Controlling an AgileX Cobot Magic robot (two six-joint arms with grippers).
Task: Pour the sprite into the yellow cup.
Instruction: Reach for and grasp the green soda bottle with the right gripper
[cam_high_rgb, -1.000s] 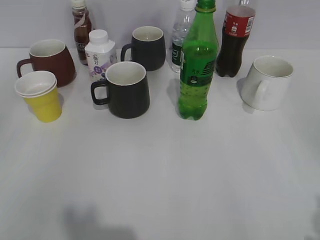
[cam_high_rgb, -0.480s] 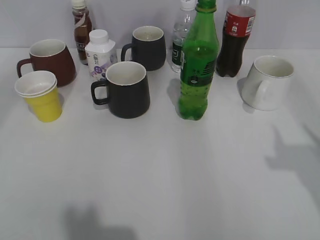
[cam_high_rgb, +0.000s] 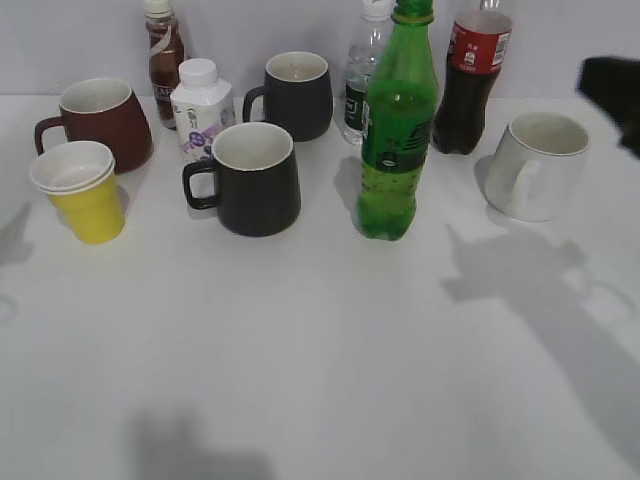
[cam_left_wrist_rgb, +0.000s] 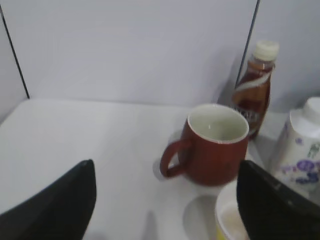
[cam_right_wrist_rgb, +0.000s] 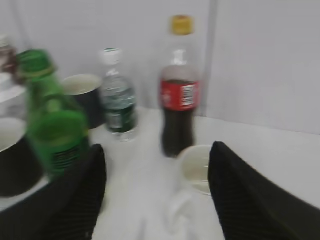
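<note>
The sprite (cam_high_rgb: 396, 130), a tall green bottle with a green cap, stands upright mid-table; it also shows blurred at the left of the right wrist view (cam_right_wrist_rgb: 52, 120). The yellow cup (cam_high_rgb: 85, 195) stands at the far left in front of the dark red mug (cam_high_rgb: 100, 122); only its white rim shows in the left wrist view (cam_left_wrist_rgb: 232, 220). My right gripper (cam_right_wrist_rgb: 157, 165) is open and empty, above the table right of the sprite; its dark tip enters the exterior view (cam_high_rgb: 615, 95). My left gripper (cam_left_wrist_rgb: 165, 195) is open and empty, left of the yellow cup.
Two black mugs (cam_high_rgb: 250, 178) (cam_high_rgb: 295, 95), a white milk bottle (cam_high_rgb: 200, 108), a brown drink bottle (cam_high_rgb: 163, 60), a clear water bottle (cam_high_rgb: 362, 75), a cola bottle (cam_high_rgb: 470, 85) and a white mug (cam_high_rgb: 535, 165) crowd the back half of the white table (cam_high_rgb: 320, 360).
My right arm has come in from the right; its dark tip now shows at the upper right edge and its shadow has spread over the table. A faint shadow appeared at the far left.
</note>
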